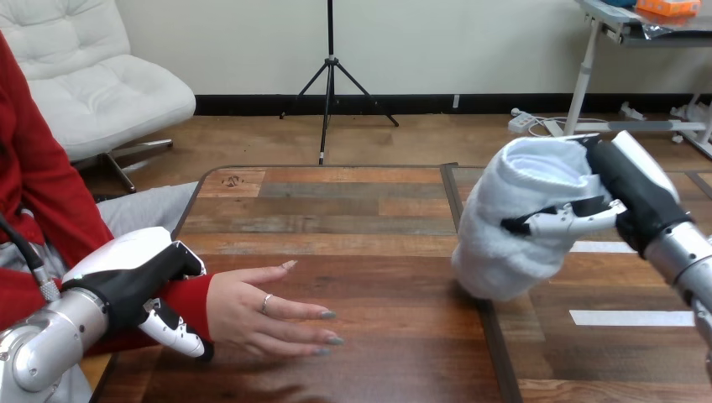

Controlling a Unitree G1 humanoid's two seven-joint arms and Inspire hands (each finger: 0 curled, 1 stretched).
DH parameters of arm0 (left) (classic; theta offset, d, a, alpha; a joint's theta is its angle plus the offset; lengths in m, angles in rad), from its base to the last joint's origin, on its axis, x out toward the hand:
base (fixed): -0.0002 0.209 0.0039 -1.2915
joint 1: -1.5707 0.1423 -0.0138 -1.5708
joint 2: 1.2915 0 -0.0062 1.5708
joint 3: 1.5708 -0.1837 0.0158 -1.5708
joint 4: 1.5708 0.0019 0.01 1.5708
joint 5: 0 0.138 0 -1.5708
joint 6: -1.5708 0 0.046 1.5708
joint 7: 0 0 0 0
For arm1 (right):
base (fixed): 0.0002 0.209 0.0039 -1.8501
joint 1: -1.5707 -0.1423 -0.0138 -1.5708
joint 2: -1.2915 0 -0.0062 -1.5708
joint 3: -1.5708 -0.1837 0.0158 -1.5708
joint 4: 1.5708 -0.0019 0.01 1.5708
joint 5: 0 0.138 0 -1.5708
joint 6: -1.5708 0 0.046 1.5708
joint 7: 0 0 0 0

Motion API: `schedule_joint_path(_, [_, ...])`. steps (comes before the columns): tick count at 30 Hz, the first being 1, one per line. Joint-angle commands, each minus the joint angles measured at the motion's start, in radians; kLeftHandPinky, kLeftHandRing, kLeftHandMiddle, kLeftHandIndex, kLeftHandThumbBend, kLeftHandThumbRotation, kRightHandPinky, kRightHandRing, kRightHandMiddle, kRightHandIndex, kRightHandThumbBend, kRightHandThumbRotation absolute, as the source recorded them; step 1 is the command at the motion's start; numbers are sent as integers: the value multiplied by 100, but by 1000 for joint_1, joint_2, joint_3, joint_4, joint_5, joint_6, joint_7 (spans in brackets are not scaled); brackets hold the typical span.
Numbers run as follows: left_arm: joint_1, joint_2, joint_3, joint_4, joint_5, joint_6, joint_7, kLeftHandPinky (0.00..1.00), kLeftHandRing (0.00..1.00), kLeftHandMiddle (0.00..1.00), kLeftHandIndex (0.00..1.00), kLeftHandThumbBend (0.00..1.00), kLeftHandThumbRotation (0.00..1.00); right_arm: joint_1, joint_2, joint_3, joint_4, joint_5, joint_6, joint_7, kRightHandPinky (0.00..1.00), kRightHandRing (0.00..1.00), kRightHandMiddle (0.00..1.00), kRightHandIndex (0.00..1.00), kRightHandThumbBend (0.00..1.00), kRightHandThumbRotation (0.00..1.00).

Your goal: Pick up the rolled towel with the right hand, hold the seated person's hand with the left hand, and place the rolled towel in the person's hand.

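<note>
My right hand (pixel 631 195) is shut on the rolled white towel (pixel 516 220), holding it upright and tilted over the table's right half, its lower end close to the wood. The person's hand (pixel 267 312) is held just above the table at the left, fingers stretched toward the right. My left hand (pixel 138 285) is curled round the person's wrist where the red sleeve ends, thumb and fingers wrapping it from above. The towel is well to the right of the person's hand, with bare table between them.
The wooden table (pixel 369 227) has a dark seam running down its middle. Two strips of white tape (pixel 631 318) lie on its right part, under my right arm.
</note>
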Motion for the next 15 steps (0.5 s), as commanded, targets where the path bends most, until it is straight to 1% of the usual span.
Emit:
schedule_joint_path(1, [-234,12,54,-73,-41,-58,33,23,29,36,37,72,0,-52,50,-13,-104,11,-1,-61,31,35,40,43,85,0])
schedule_joint_path(9, [-243,4,48,-63,-48,-73,33,23,29,37,37,74,0,-55,74,-6,-110,-2,1,-69,32,36,41,43,85,0])
schedule_joint_path(15, [-246,-8,46,-50,-51,-84,43,22,28,36,37,74,0,-54,91,3,-125,-9,13,-74,32,36,41,43,84,0])
